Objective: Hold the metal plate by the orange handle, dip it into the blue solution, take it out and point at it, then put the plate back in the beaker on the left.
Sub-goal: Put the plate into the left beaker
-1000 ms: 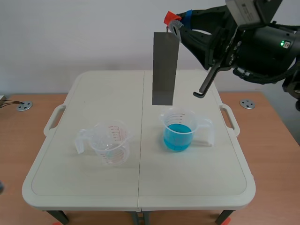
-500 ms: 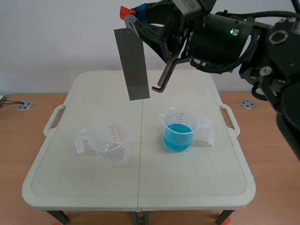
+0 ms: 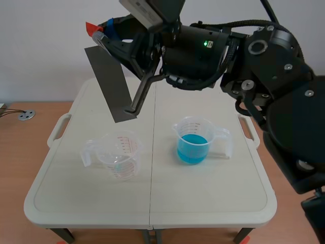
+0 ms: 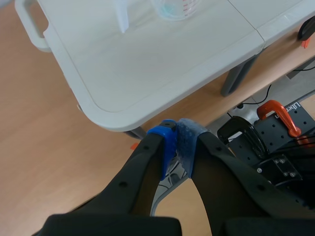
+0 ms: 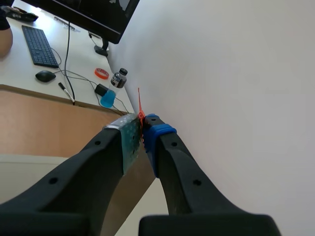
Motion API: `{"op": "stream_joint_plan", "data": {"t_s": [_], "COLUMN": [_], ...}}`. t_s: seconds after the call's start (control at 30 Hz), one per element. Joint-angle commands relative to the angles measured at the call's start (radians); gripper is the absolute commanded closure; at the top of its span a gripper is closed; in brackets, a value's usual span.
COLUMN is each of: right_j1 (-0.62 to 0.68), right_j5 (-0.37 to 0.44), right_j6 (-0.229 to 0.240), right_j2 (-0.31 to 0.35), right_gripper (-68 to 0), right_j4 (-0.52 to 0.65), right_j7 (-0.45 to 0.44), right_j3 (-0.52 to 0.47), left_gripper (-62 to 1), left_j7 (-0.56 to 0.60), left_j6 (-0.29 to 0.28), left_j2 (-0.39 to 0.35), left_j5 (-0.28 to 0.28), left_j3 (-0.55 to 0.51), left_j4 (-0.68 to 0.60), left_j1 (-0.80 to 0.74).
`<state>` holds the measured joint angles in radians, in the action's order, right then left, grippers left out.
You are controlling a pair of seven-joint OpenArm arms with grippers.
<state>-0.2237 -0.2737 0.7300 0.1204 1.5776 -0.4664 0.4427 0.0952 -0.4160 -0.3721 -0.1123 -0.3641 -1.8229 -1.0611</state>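
The right arm (image 3: 203,48) reached across the top of the scene from its own side to well past the middle, and the right claw (image 3: 100,34) was clenched on the orange handle (image 3: 93,26) of the metal plate (image 3: 111,86). In the right wrist view the two pads pressed together on a thin orange edge of that handle, in front of a white wall. The plate, a long dull grey strip, hung in the air from the handle. It was tilted, its top toward the scene's left and its lower end slanting in toward the middle. That lower end sat above the rim of the empty beaker (image 3: 121,152) on the left half of the tabletop (image 3: 203,188), clear of it and touching nothing. The second beaker (image 3: 193,140), on the right half, held the blue solution (image 3: 192,148) in its lower part and stood well apart from the plate. Both beakers were upright, their handles turned outward. The left claw (image 4: 178,142) was closed on nothing, its blue pads meeting. It hung low off the near left corner of the tabletop, over the wooden surface, with the empty beaker far ahead of it. An orange clamp (image 4: 275,110) lay below beside that claw.
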Motion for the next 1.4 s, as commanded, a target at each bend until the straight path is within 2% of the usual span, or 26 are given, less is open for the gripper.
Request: {"op": "stream_joint_plan", "data": {"t_s": [0.0,0.1,0.27,0.67,1.37], "right_j1": [-0.029,-0.029,-0.029,-0.028,-0.028], "right_j5": [0.014,0.014,0.014,0.015,0.016], "right_j6": [-0.006,-0.013,-0.052,-0.053,-0.053], "right_j2": [-0.012,-0.015,-0.016,-0.015,-0.015], "right_gripper": [-1.3,-1.3,-1.3,-1.3,-1.3], "right_j4": [0.019,0.019,0.018,0.01,-0.133], "right_j7": [-0.006,0.002,0.017,0.041,0.011], "right_j3": [0.009,0.032,0.064,0.069,0.069], "left_gripper": [-1.6,-1.6,-1.6,-1.6,-1.6], "left_j7": [0.013,0.013,0.013,0.012,0.01], "left_j6": [0.001,0.001,0.001,0.001,0.001], "left_j2": [-0.005,-0.005,-0.005,-0.005,-0.005], "left_j5": [-0.005,-0.005,0.002,0.002,0.002], "left_j3": [0.002,0.002,0.002,0.002,0.002], "left_j4": [-0.003,-0.003,-0.003,-0.003,-0.003], "left_j1": [-0.008,-0.008,-0.008,-0.008,-0.008]}}
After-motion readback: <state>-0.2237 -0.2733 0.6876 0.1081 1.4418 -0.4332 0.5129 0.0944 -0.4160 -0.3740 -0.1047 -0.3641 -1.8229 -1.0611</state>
